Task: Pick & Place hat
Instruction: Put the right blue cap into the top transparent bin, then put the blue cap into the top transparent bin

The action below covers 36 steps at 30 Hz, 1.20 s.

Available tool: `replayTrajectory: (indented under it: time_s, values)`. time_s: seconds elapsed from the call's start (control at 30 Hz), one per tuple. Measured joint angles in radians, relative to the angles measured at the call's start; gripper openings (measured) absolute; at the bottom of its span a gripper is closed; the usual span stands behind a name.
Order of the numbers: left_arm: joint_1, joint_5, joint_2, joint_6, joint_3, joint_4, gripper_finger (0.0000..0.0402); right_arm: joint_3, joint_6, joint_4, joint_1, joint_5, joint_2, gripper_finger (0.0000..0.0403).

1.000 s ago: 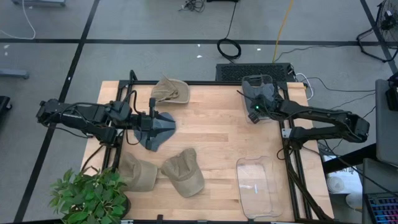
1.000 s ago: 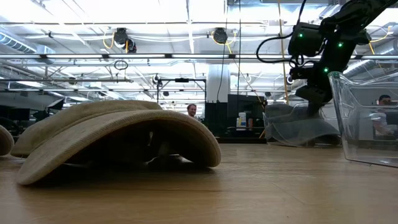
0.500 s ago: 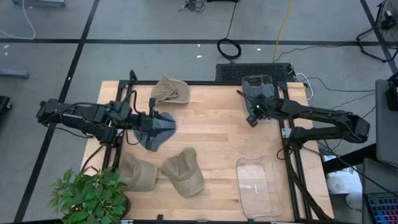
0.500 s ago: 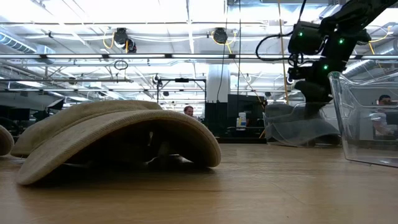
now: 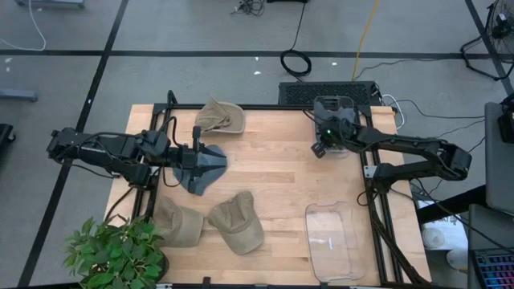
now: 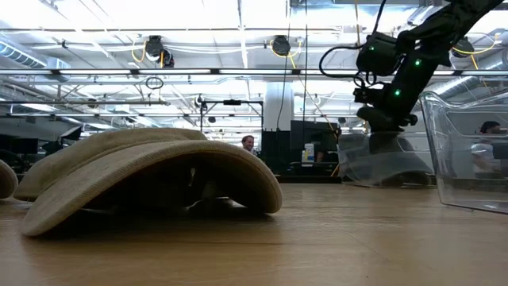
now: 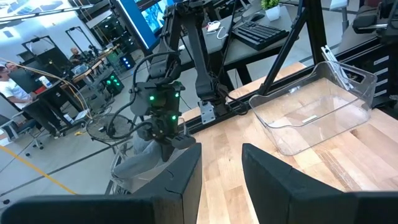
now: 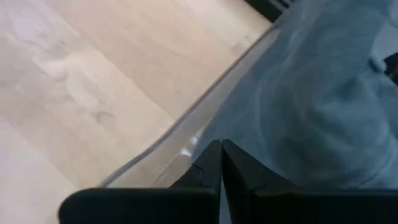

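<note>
A dark blue-grey hat (image 5: pixel 205 167) lies flat near the table's left edge. My left gripper (image 5: pixel 195 160) is over it, open (image 7: pixel 222 152); its own wrist view shows only wood between the fingers. A grey hat (image 5: pixel 333 114) sits inside a clear bin (image 5: pixel 333 99) at the far right corner. My right gripper (image 5: pixel 320 150) is at that bin's near left rim (image 8: pixel 186 134), fingers shut (image 8: pixel 221 149), just above the bin in the low view (image 6: pixel 379 127). My left gripper lies over the dark hat's crown as seen from above; I cannot tell whether it touches it. My right gripper's shut fingertips (image 8: pixel 211 158) point slanting down at the bin's rim beside the grey hat (image 8: pixel 311 93); whether they touch rim or hat I cannot tell.
Three tan hats lie on the table: one at the far edge (image 5: pixel 218 116), two near the front (image 5: pixel 178 221) (image 5: pixel 237 221), one filling the low view (image 6: pixel 151 171). An empty clear bin (image 5: pixel 329 241) stands near right. A potted plant (image 5: pixel 116 253) is at the near left corner.
My right gripper has shifted a little toward the table's left along the bin's near rim and turned slightly; its fingers have stayed shut. The grey hat and bin have kept their place.
</note>
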Motion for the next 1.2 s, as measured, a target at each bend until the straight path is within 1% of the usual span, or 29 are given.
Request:
replayTrajectory:
  time_s: [0.17, 0.27, 0.37, 0.53, 0.6, 0.7, 0.8, 0.87, 1.03, 1.2]
  values:
    - [0.0, 0.0, 0.0, 0.0, 0.0, 0.0, 0.0124, 0.0, -0.045, 0.015, -0.026, 0.0, 0.003, 0.0]
    - [0.0, 0.0, 0.0, -0.001, 0.0, 0.0, 0.0124, 0.0, -0.066, 0.017, -0.031, 0.002, -0.017, 0.0]
    - [0.0, 0.0, 0.0, 0.0, 0.0, 0.0, 0.0124, 0.0, -0.076, 0.017, -0.03, 0.0, -0.056, 0.0]
    - [0.0, 0.0, 0.0, 0.0, 0.0, 0.0, 0.0124, 0.0, -0.079, 0.001, -0.014, -0.004, -0.163, 0.0]
    - [0.0, 0.0, 0.0, 0.0, 0.0, 0.0, 0.0124, 0.0, -0.1, 0.001, 0.008, -0.045, -0.211, 0.0]
    - [0.0, 0.0, 0.0, 0.0, 0.0, 0.0, 0.0124, -0.003, -0.135, 0.028, 0.053, -0.172, -0.274, 0.0]
    - [0.0, 0.0, 0.0, -0.001, 0.0, 0.0, 0.0124, -0.031, -0.153, 0.088, 0.117, -0.279, -0.332, 0.0]
    - [0.0, 0.0, 0.0, 0.0, 0.0, 0.0, 0.0124, -0.06, -0.153, 0.145, 0.169, -0.321, -0.366, 0.0]
    - [0.0, 0.0, 0.0, 0.0, 0.0, 0.0, 0.0124, -0.156, -0.161, 0.376, 0.314, -0.318, -0.426, 0.0]
    - [0.0, 0.0, 0.0, 0.0, 0.0, 0.0, 0.0124, -0.249, -0.206, 0.597, 0.408, -0.317, -0.434, 0.0]
